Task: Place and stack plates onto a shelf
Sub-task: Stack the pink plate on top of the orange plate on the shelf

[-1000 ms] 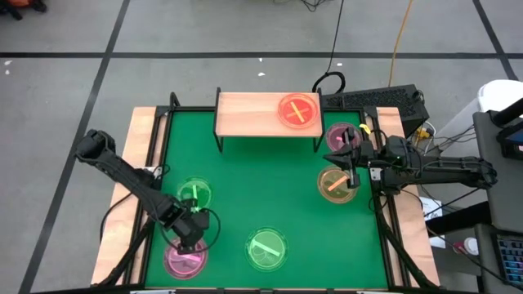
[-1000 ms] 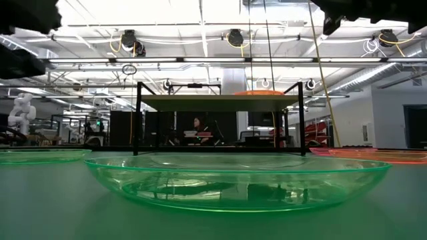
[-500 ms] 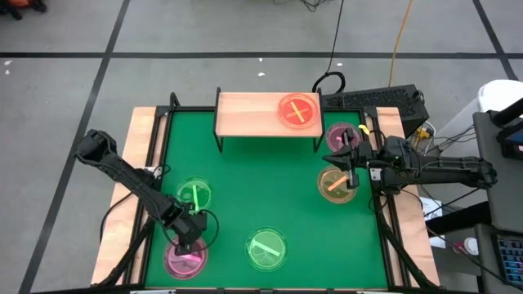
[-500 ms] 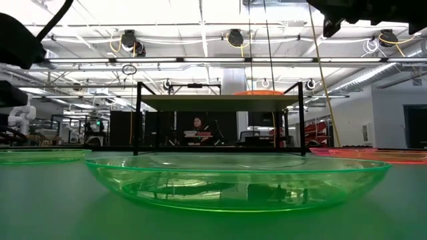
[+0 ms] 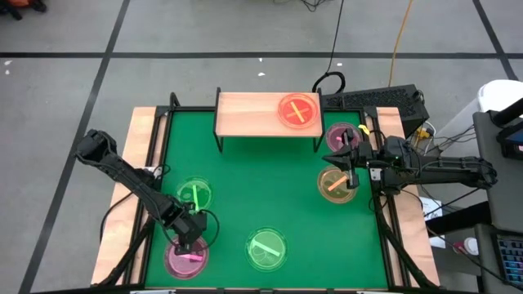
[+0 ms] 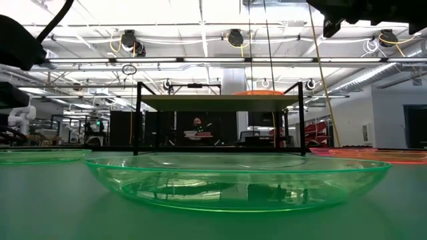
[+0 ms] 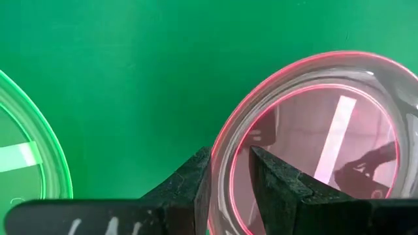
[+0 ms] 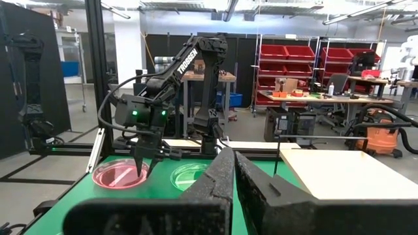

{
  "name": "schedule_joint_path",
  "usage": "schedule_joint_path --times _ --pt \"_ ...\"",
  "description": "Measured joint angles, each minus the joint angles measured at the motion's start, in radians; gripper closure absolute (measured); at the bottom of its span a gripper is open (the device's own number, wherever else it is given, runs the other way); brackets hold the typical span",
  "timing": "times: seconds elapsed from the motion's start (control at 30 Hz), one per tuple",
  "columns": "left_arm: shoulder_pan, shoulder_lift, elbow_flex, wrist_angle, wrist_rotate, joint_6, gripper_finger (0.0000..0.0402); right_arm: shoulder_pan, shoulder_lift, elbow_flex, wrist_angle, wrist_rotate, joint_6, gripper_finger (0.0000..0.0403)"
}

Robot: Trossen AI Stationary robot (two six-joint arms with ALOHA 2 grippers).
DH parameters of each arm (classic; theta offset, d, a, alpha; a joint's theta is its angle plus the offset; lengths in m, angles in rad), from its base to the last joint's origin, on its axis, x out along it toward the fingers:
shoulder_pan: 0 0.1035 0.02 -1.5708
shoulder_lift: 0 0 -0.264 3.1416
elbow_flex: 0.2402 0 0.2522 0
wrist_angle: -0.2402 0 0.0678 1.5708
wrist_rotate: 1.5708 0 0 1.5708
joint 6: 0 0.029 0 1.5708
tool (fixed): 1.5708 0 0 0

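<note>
The light-wood shelf (image 5: 253, 113) stands at the table's far side with a red-pink plate (image 5: 299, 111) on its right half. On the table lie a pink plate (image 5: 341, 136), an amber plate (image 5: 333, 184), two green plates (image 5: 196, 194) (image 5: 267, 249) and a near-left pink plate (image 5: 185, 260). My left gripper (image 5: 187, 238) is down at that pink plate's far rim, open around it. My right gripper (image 5: 353, 170) is shut and empty, hovering over the amber plate's right side. My left gripper has the near-left pink plate's rim (image 7: 218, 171) between its two fingers, one finger (image 7: 198, 179) outside the wall and one (image 7: 277, 186) inside the dish. The fingers come from above, pointing down. The plate lies flat on the table.
Black rails frame the green table (image 5: 245, 163). The shelf's left half is bare. In the low view the near green plate (image 6: 237, 183) fills the foreground, with the shelf (image 6: 220, 101) behind it. A person sits in the room beyond.
My left gripper has gone a little toward the table's near edge and down onto the near-left pink plate's rim. The plate has stayed where it was.
</note>
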Motion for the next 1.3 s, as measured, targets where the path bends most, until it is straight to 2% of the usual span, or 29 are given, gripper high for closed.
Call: schedule_joint_path --times 0.43,0.7,1.0,1.13,1.3 --pt "0.069 0.000 0.000 0.000 -0.007 0.082 0.0293 0.000 0.000 0.000 -0.007 0.001 -0.004 0.0403" --pt "0.075 0.000 0.000 -0.078 -0.003 0.121 0.0293 0.000 0.000 0.000 -0.040 0.001 -0.001 0.0403" --pt "0.075 0.000 0.000 -0.067 0.025 0.140 0.0294 0.000 0.003 0.000 -0.042 0.001 -0.001 0.0403" --pt "0.075 0.012 0.000 -0.064 0.053 0.159 0.0315 0.000 0.005 0.000 -0.042 0.001 -0.001 0.0403" --pt "0.075 0.038 0.000 -0.046 0.098 0.203 0.0379 0.000 0.015 0.000 -0.042 0.005 -0.001 0.0403"
